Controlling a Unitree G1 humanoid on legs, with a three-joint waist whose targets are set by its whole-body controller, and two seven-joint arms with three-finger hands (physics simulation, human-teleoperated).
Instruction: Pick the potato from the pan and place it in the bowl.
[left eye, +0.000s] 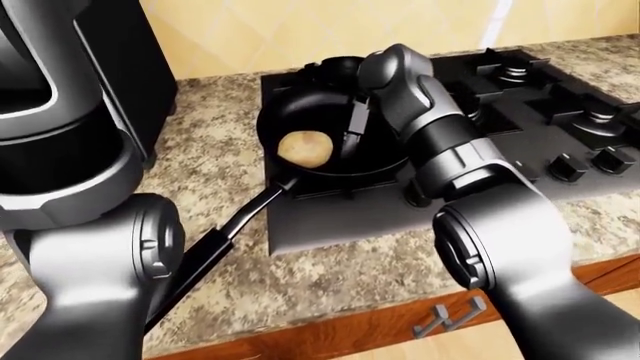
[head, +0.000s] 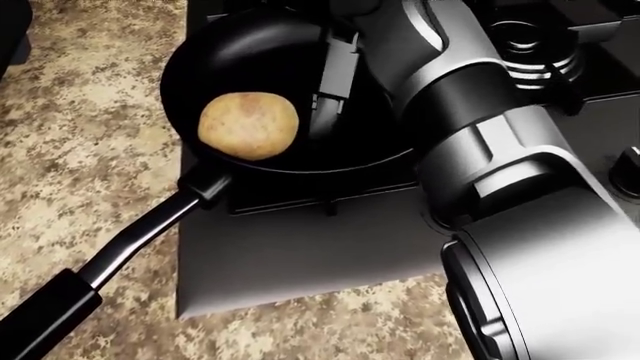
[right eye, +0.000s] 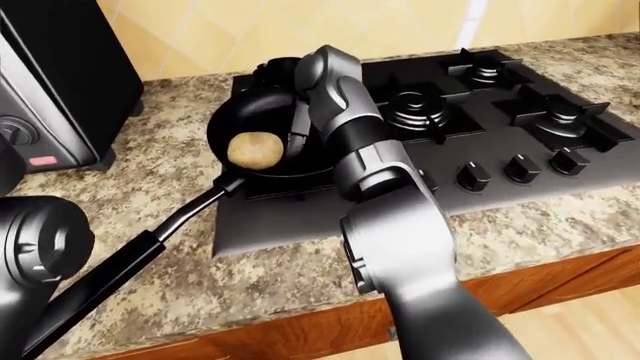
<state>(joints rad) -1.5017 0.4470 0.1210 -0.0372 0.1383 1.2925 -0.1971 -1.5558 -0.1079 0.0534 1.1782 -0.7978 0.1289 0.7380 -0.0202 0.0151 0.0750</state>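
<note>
A brown potato (head: 248, 125) lies in the left part of a black frying pan (head: 215, 52) that stands on the left burner of the cooktop. My right hand (head: 322, 109) reaches down into the pan just right of the potato. Its fingers (head: 336, 64) are straight and open, close beside the potato and not around it. In the right-eye view the same hand (right eye: 297, 139) stands between the potato (right eye: 255, 149) and the pan's right wall. My left hand does not show; only its upper arm (left eye: 80, 247) fills the left-eye view's left. No bowl is in view.
The pan's long black handle (head: 120, 255) runs to the lower left over the granite counter (head: 70, 165). The black cooktop (right eye: 480, 112) has more burners and knobs (right eye: 520, 169) to the right. A dark appliance (right eye: 60, 82) stands at the left. The counter's edge (right eye: 560, 262) lies below.
</note>
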